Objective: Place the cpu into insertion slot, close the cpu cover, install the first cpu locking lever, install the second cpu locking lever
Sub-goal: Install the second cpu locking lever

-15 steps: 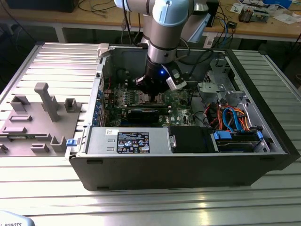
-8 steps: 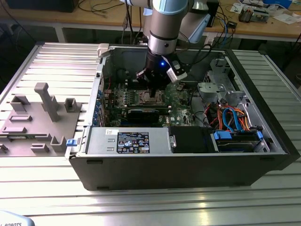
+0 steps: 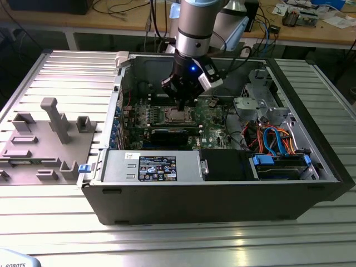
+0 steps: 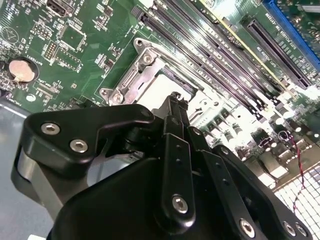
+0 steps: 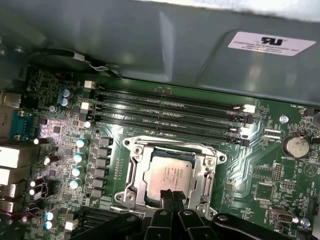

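Inside the open case I see the cpu (image 5: 167, 176) already seated in the insertion slot (image 5: 131, 172), cpu cover (image 5: 206, 170) apparently down around it. My gripper (image 5: 169, 196), fingertips pressed together, is just above the chip. Both levers' state I can't judge.
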`<state>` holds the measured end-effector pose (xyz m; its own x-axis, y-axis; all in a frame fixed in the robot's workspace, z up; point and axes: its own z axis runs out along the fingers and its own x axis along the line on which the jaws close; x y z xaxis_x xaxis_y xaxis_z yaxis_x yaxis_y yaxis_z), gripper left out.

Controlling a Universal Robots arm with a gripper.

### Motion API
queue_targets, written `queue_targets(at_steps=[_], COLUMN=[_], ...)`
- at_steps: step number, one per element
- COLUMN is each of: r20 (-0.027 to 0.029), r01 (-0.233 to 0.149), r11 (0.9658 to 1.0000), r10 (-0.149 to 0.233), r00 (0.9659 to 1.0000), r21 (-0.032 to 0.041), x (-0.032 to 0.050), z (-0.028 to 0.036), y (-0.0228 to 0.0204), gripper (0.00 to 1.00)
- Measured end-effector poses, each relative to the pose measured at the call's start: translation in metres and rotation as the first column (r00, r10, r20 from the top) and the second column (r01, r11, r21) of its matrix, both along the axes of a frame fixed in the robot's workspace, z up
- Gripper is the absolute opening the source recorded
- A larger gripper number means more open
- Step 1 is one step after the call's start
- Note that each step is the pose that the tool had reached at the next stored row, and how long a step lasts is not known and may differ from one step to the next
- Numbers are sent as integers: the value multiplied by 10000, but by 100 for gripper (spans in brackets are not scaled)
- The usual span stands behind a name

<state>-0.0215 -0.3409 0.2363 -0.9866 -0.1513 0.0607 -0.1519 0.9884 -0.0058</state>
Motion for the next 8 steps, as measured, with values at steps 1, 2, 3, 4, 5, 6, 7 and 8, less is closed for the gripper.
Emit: queue_targets(at_steps=[1,2,3,4,5,6,7,8], r20=[0,1,1,0,0,0,0,0], r01=[1,0,0,0,1,0,1,0], r11=[10000,10000,10000,10000,10000,10000,10000,10000], r10=[-1,0,0,0,-1,0,-1,0], r00=[10000,10000,10000,10000,10000,10000,10000,10000], r21=[-18,-21,-21,-23,-24,-24,-24,-24], x=[0,0,0,0,0,0,0,0], z=[9,11,11,13,14,15,15,16], y=[1,0,0,0,0,0,0,0], gripper=[11,11,11,11,11,11,11,11])
